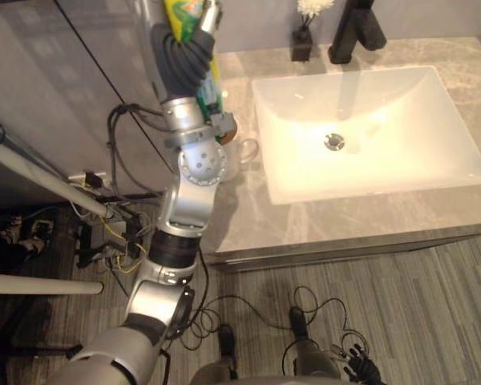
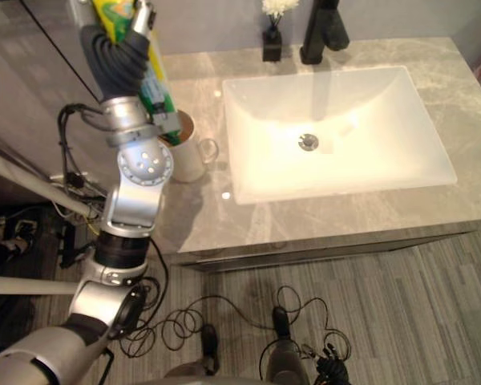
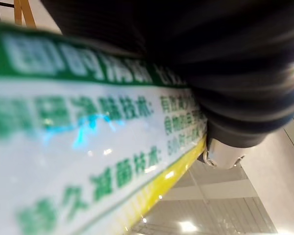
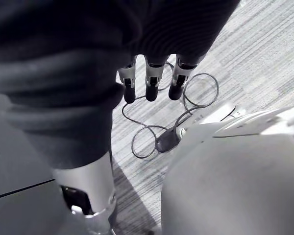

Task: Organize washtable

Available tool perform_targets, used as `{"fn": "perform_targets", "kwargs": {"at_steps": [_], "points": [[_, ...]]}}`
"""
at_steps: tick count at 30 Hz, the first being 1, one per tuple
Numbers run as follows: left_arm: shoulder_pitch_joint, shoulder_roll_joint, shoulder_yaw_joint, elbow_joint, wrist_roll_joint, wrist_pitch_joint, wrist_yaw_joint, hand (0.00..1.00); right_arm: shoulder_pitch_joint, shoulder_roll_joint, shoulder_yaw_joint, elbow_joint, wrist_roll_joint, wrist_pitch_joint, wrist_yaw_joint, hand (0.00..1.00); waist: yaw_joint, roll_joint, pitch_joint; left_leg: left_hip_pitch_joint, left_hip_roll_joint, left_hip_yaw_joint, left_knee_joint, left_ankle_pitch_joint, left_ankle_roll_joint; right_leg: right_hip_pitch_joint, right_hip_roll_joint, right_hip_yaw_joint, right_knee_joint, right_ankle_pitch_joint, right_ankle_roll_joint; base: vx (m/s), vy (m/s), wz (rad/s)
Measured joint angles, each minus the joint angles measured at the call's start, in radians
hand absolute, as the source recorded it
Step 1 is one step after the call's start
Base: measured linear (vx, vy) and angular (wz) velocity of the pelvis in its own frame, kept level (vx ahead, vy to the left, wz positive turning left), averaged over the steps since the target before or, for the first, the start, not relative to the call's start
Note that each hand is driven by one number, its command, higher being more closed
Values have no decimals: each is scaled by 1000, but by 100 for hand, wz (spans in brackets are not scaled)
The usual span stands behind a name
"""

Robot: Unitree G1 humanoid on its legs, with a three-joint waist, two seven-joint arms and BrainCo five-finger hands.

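Right up close is the toothpaste tube (image 3: 78, 147), white with green and yellow on it. The left hand (image 1: 183, 50) is up high at 11 o'clock in the head views, with its fingers curled round the top of the tube. The tube hangs tilted, and its low end comes down to the open top of a white cup (image 2: 191, 159); I cannot tell if it touches the cup. The cup stands on the grey stone counter (image 1: 345, 224), just beside the white sink (image 1: 441, 128), at the sink's 9 o'clock. A round drain (image 1: 333, 142) sits in the middle of the sink. A black tap (image 1: 357, 28) stands at the sink's 12 o'clock, and a little black vase (image 1: 301, 42) with a white flower (image 1: 313, 6) is at the tap's 9 o'clock. The right hand (image 4: 152, 83) hangs low at 5 o'clock over the grey striped floor (image 1: 441, 297), fingers loose and straight, holding nothing.
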Motion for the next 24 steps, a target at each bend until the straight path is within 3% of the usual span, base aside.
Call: {"fn": "perform_targets", "kwargs": {"at_steps": [19, 24], "points": [[0, 0, 0, 1, 0, 2, 0, 100, -2, -2, 16, -21, 2, -16, -1, 0, 0, -1, 16, -20, -8, 0, 5, 0, 0, -19, -8, 6, 0, 7, 2, 16, 2, 0], [0, 0, 0, 1, 0, 2, 1, 100, -12, -1, 28, -21, 2, -17, -2, 0, 0, -13, 25, -24, -13, -2, 7, 0, 0, -22, -13, 6, 0, 9, 4, 29, 8, 1]]}}
